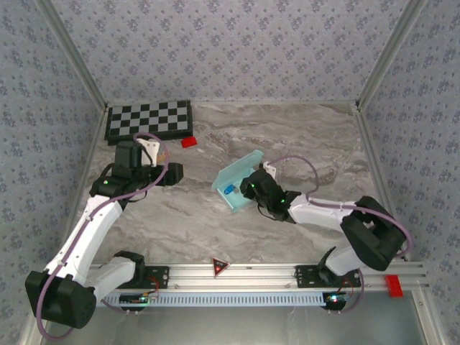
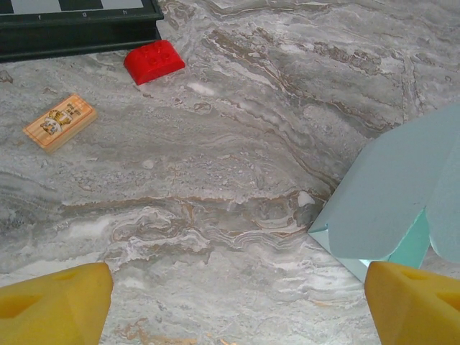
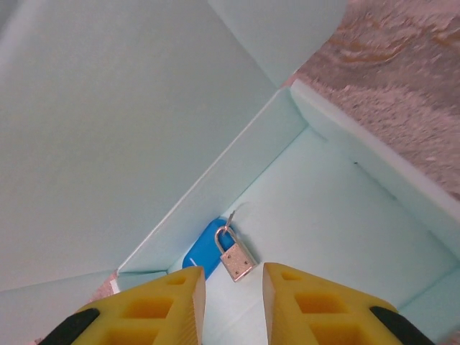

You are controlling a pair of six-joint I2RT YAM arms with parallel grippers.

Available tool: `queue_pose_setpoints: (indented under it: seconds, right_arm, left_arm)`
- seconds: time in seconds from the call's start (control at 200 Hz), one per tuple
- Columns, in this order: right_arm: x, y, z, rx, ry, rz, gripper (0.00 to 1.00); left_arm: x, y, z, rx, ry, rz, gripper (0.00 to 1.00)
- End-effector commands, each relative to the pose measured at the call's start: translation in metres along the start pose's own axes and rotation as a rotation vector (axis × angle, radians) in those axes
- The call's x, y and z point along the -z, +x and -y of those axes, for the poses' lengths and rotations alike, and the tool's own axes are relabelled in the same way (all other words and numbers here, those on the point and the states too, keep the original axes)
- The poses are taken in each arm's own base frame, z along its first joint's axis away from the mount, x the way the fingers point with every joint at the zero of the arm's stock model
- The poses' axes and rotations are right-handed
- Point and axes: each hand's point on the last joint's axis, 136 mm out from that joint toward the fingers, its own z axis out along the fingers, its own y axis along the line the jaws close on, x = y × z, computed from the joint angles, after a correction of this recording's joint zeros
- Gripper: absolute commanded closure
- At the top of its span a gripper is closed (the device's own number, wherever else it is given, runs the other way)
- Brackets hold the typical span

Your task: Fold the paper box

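Note:
The paper box point(image 1: 241, 181) is pale cyan card, partly formed, lying open near the table's middle with its lid flap raised at the back. My right gripper point(image 1: 249, 189) hovers over its open tray. In the right wrist view the yellow fingers point(image 3: 154, 313) stand slightly apart over the box floor point(image 3: 338, 230), open with nothing between them. A small silver padlock point(image 3: 236, 259) and a blue tag point(image 3: 203, 248) lie in the tray's corner. My left gripper point(image 1: 172, 171) is open, left of the box. The box's corner point(image 2: 392, 198) shows beside its right finger point(image 2: 417, 302).
A black-and-white checkerboard point(image 1: 149, 119) lies at the back left, with a small red block point(image 1: 189, 141) next to it. A small orange printed tile point(image 2: 60, 122) rests on the marble near the red block point(image 2: 153, 61). Patterned walls enclose the table.

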Motion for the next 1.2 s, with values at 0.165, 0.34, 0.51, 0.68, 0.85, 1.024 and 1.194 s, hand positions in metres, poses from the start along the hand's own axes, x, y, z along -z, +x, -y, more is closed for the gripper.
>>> queue_pose_setpoints:
  seconds: [0.165, 0.34, 0.51, 0.68, 0.85, 1.024, 1.194]
  right_arm:
    - [0.038, -0.019, 0.046, 0.111, 0.215, 0.076, 0.71]
    - [0.046, -0.031, 0.079, 0.108, 0.292, 0.053, 0.69]
    - [0.026, -0.042, 0.097, 0.079, 0.207, -0.074, 0.7]
    - [0.009, -0.057, 0.11, 0.134, 0.169, -0.15, 0.74]
    - [-0.009, -0.064, 0.106, 0.137, 0.117, -0.197, 0.76]
    - [-0.03, -0.06, 0.105, 0.125, 0.107, -0.259, 0.83]
    - [-0.039, -0.052, 0.105, 0.118, 0.096, -0.298, 0.85]
  left_arm:
    - [-0.022, 0.018, 0.007, 0.195, 0.029, -0.068, 0.12]
    - [-0.041, 0.049, 0.016, 0.255, 0.042, -0.166, 0.18]
    - [-0.061, 0.084, 0.019, 0.377, 0.053, -0.241, 0.32]
    - [-0.08, 0.109, 0.031, 0.428, 0.08, -0.285, 0.51]
    - [-0.098, 0.118, 0.038, 0.477, 0.104, -0.283, 0.62]
    - [-0.112, 0.118, 0.045, 0.498, 0.116, -0.297, 0.76]
    - [-0.126, 0.118, 0.057, 0.512, 0.141, -0.324, 0.82]
